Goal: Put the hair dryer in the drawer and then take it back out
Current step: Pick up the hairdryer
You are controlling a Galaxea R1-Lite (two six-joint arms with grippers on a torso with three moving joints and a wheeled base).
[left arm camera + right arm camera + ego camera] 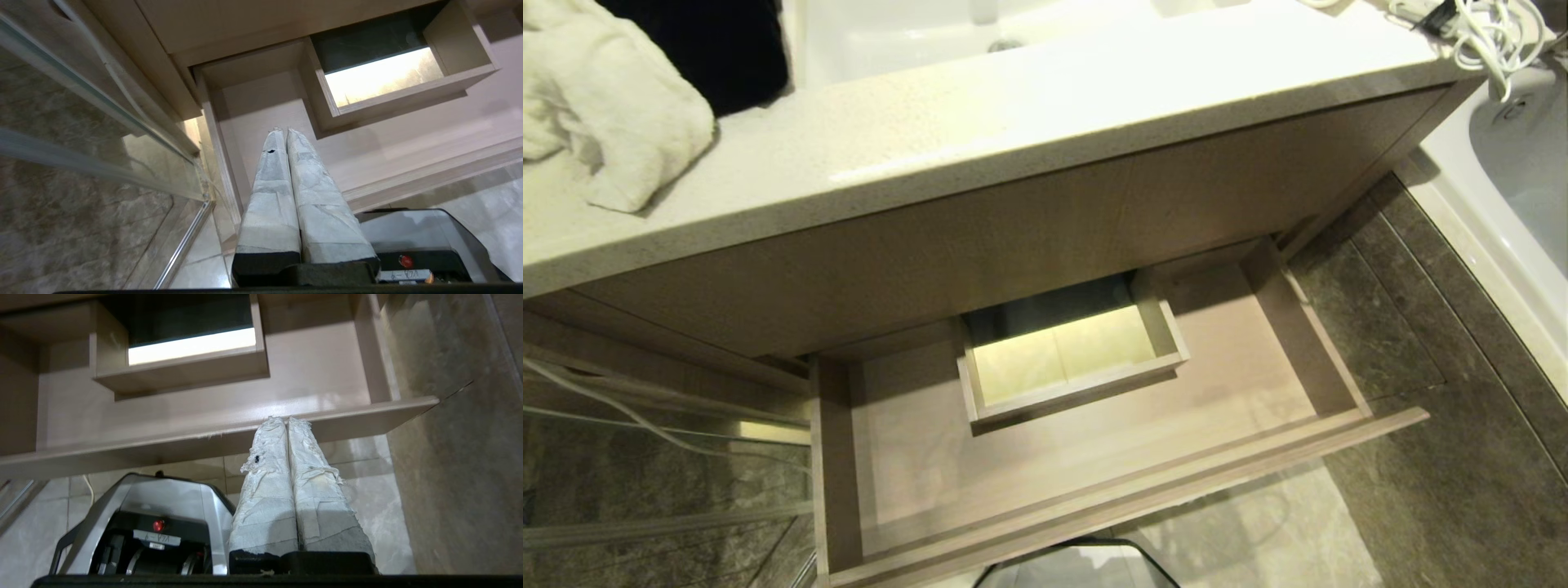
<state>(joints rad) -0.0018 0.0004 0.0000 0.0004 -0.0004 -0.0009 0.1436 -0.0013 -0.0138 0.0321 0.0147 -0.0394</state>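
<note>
- Head view: the wide, shallow light wood-grain drawer (1086, 457) stands pulled out and holds nothing; its boxed rectangular cutout (1072, 359) at middle back is bare too. Of the hair dryer, only a bundled whitish cord (1490, 33) shows, on the speckled pale stone countertop (1013, 122) at the far right corner. A crumpled cream towel (596, 114) lies at the left. By this, placing has not begun, or both halves are done; I cannot tell which.
- Left wrist view: the left gripper (284, 131) hangs over the drawer's left part, taped fingers pressed together, holding nothing.
- Right wrist view: the right gripper (286, 419) sits before the drawer's front edge, likewise closed and empty.
</note>
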